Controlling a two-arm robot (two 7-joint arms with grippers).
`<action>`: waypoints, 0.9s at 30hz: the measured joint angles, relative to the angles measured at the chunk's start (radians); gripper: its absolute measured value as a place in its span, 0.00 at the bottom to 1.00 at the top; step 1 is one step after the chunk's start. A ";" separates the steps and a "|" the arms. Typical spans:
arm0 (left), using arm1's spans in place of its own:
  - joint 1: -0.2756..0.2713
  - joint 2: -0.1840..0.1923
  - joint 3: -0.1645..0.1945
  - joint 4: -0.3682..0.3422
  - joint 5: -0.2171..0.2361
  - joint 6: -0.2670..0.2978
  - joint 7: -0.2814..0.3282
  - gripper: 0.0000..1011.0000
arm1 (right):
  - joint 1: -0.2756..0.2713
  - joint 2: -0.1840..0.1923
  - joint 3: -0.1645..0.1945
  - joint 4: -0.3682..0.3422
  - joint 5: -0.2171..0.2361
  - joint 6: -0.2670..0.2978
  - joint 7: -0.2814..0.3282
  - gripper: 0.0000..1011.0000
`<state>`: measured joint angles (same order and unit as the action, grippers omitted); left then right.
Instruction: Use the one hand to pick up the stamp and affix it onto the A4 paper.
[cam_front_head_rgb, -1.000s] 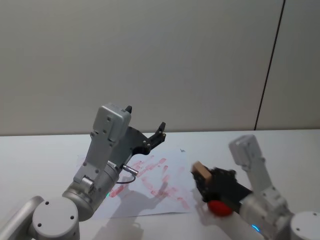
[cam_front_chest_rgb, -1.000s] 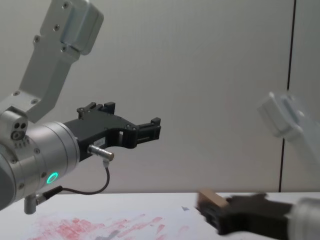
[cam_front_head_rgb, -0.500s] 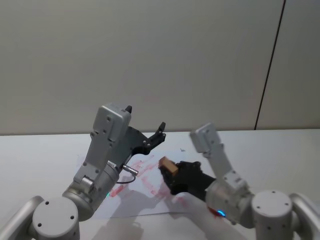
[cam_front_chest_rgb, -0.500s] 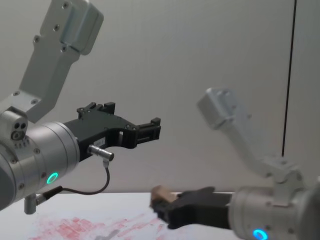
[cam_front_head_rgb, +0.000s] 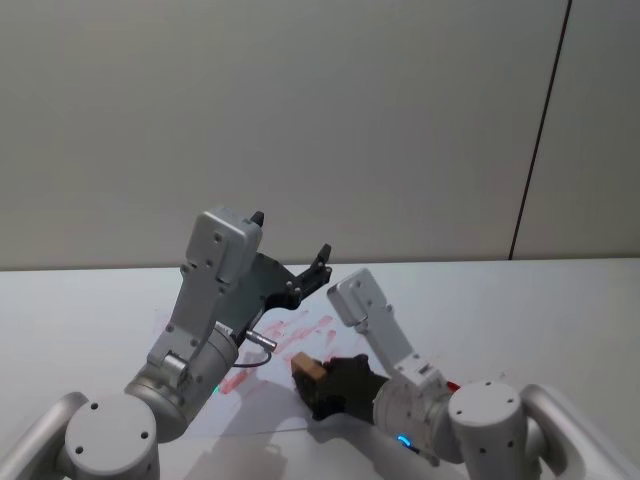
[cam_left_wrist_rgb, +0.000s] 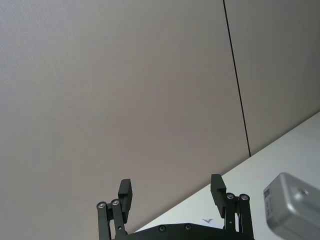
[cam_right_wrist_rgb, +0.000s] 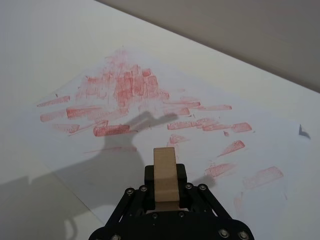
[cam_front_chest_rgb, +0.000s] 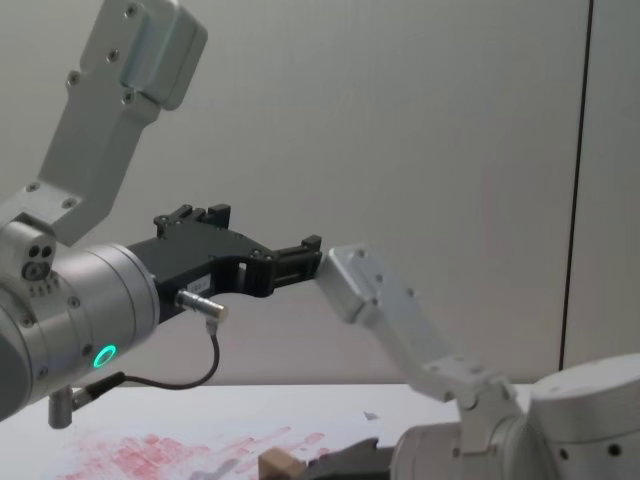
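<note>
Right tool (cam_front_head_rgb: 316, 384), clamped on the stamp (cam_right_wrist_rgb: 165, 170), is down at the paper (cam_right_wrist_rgb: 260, 150) and should press flat on a bare patch; left tool (cam_left_wrist_rgb: 171, 186), jaws apart, hangs raised alongside.

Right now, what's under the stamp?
Beneath the stamp, held in the right gripper, lies the A4 paper with red smears. The patch directly below and the stamp's underside are covered, so contact cannot be told. The left gripper hangs open, raised.
</note>
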<state>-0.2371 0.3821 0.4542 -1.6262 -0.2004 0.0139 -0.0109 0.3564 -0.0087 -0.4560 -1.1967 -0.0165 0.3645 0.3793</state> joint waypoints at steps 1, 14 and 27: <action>0.000 0.000 0.000 0.000 0.000 0.000 0.000 0.99 | 0.003 -0.004 -0.003 0.011 -0.002 0.006 -0.003 0.22; 0.000 0.000 0.000 0.000 0.000 0.000 0.000 0.99 | 0.019 -0.024 -0.016 0.060 -0.012 0.034 -0.032 0.22; 0.000 0.000 0.000 0.000 0.000 0.000 0.000 0.99 | 0.002 -0.013 -0.010 0.040 0.006 0.024 -0.043 0.22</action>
<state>-0.2371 0.3821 0.4542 -1.6262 -0.2004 0.0139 -0.0109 0.3586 -0.0214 -0.4657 -1.1565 -0.0104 0.3889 0.3360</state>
